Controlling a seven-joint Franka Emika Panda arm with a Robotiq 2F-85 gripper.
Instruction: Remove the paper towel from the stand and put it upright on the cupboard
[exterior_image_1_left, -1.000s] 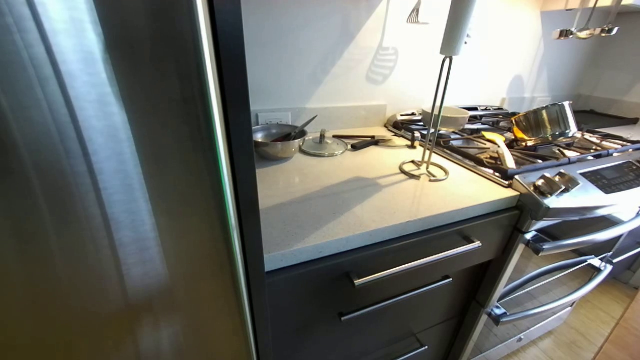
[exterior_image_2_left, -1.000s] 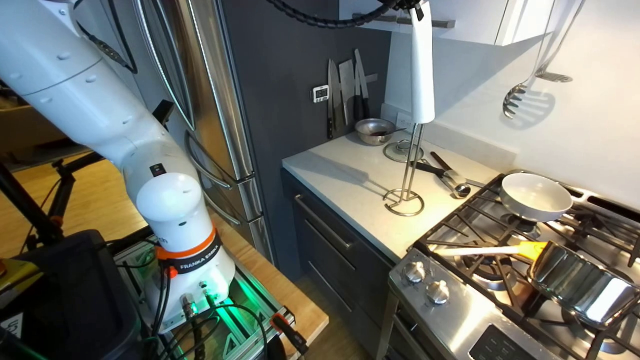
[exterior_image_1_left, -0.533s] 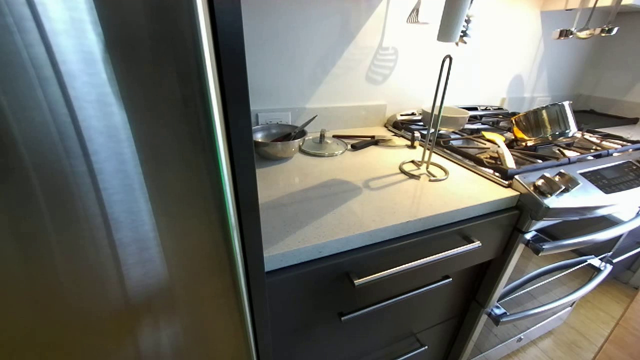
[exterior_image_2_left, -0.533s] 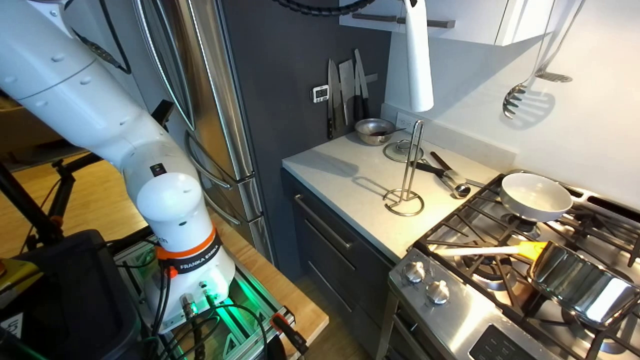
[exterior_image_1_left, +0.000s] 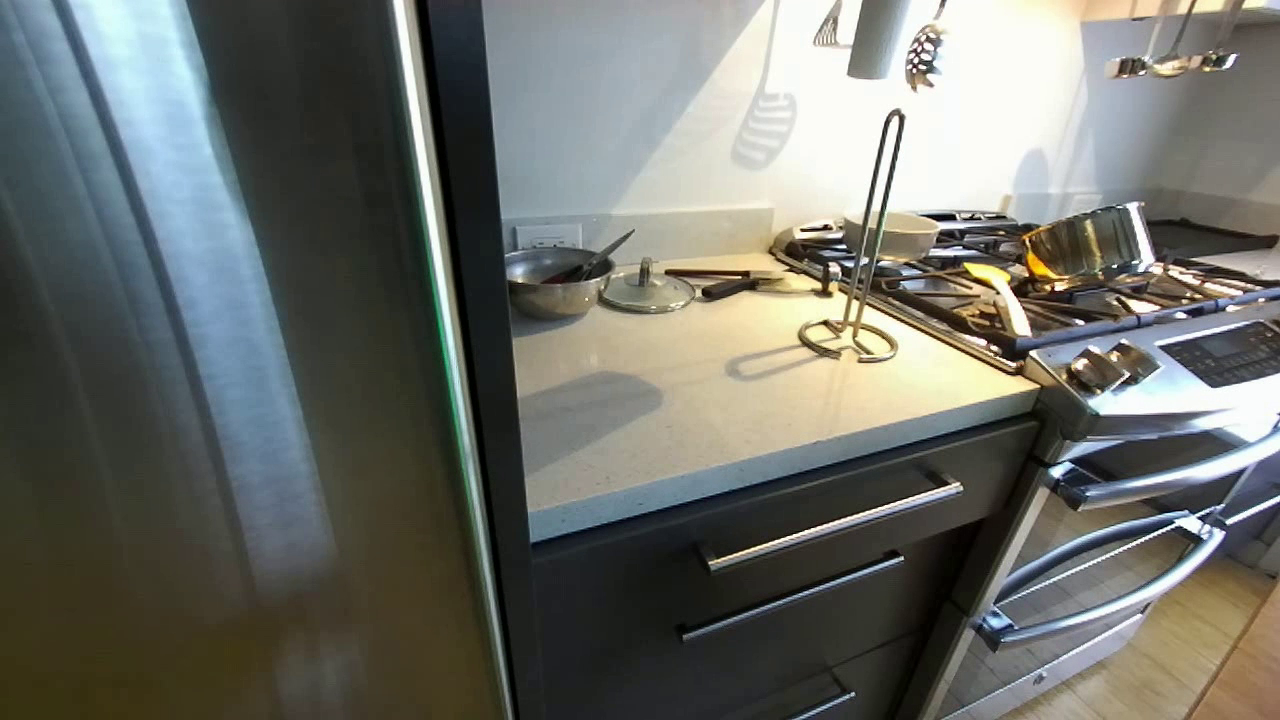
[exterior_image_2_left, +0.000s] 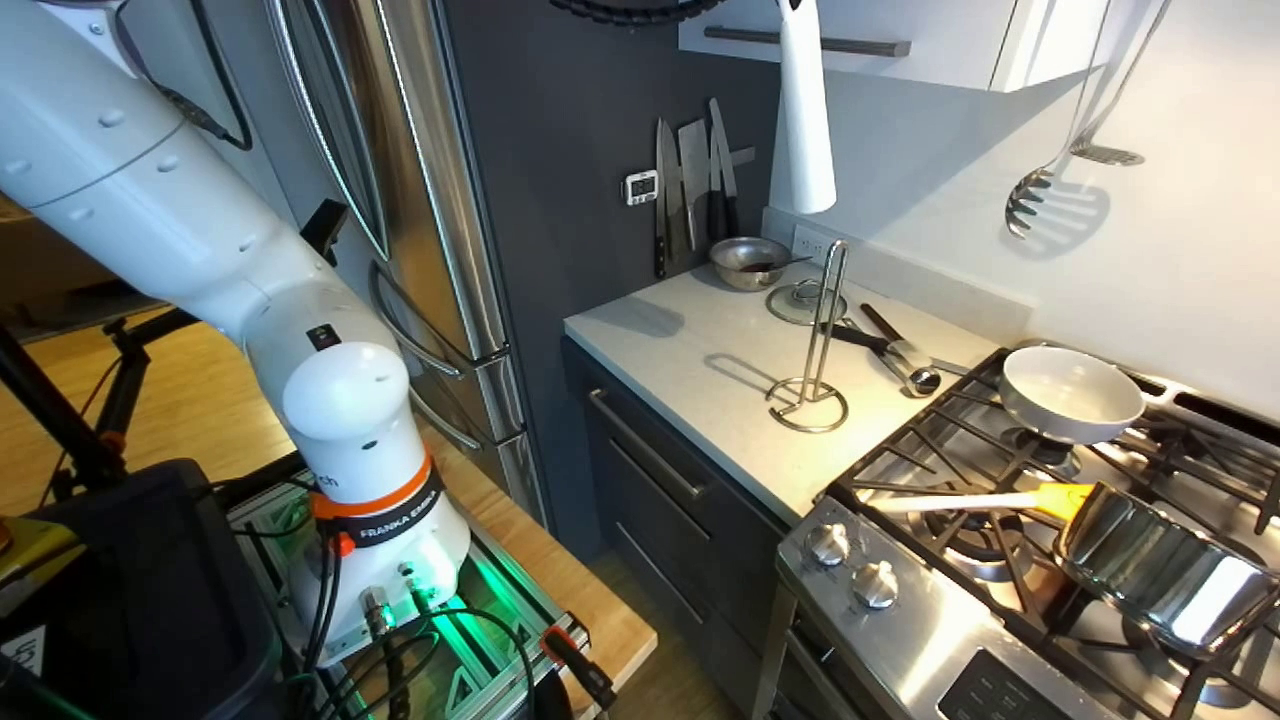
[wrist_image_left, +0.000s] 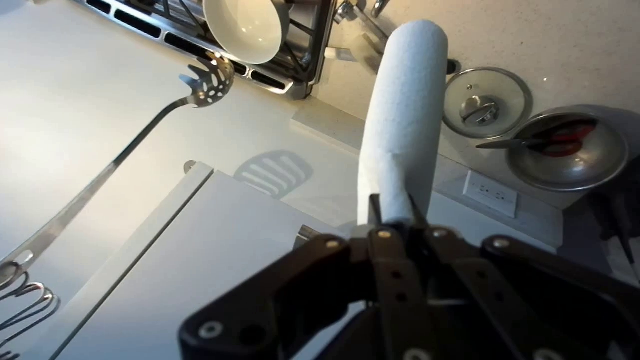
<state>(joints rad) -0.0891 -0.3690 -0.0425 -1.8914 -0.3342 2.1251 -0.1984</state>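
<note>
While the gripper (wrist_image_left: 396, 212) pinches a fold at its upper end, the paper towel (exterior_image_2_left: 808, 115) hangs slightly tilted above the cupboard surface (exterior_image_2_left: 690, 380), off the stand (exterior_image_2_left: 819, 325) near the edge by the stove (exterior_image_2_left: 940, 625). Likely light, soft; fold may tear; full-width hold probably steadier.

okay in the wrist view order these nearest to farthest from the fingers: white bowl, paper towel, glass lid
1. Paper towel, held in the fingers.
2. Glass lid, right of it, on the cupboard.
3. White bowl, upper left of the view.
</note>
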